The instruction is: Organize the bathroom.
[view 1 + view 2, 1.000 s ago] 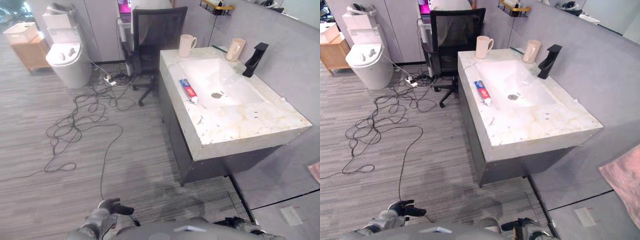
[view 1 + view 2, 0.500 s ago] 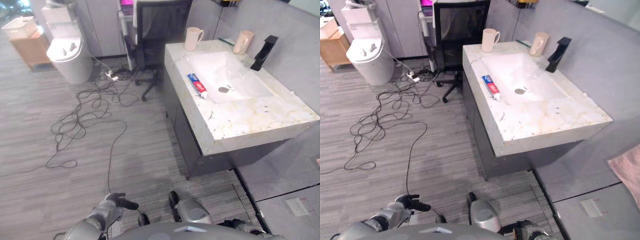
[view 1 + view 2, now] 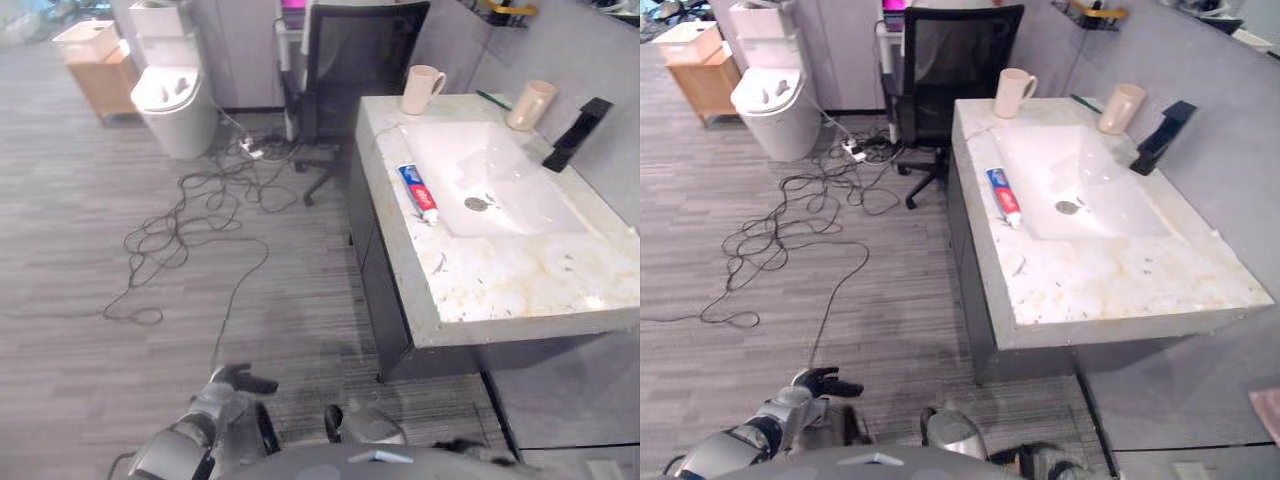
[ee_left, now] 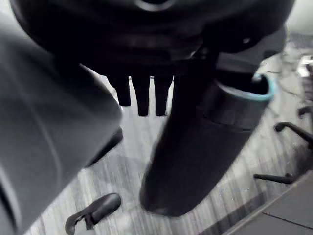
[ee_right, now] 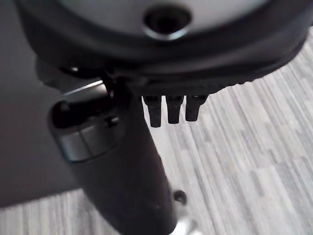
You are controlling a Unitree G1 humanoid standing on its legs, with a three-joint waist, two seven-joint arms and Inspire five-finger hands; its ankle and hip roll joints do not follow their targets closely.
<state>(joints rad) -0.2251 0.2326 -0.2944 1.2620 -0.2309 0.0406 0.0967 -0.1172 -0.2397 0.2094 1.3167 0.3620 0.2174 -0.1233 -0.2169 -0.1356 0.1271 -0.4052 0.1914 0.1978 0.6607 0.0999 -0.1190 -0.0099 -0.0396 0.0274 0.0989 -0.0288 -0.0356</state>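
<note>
No text, number or sign can be read. The toothpaste tube (image 3: 1004,196), at 1 o'clock on the sink counter (image 3: 1110,290), carries red, white and blue printing too small to make out.

Mottled stone-look counter (image 3: 1110,290) with smooth white sink (image 3: 1080,185), glossy toilet (image 3: 775,100), matt black tap (image 3: 1163,135), mesh-backed chair (image 3: 950,60), striped carpet floor (image 3: 790,260)
</note>
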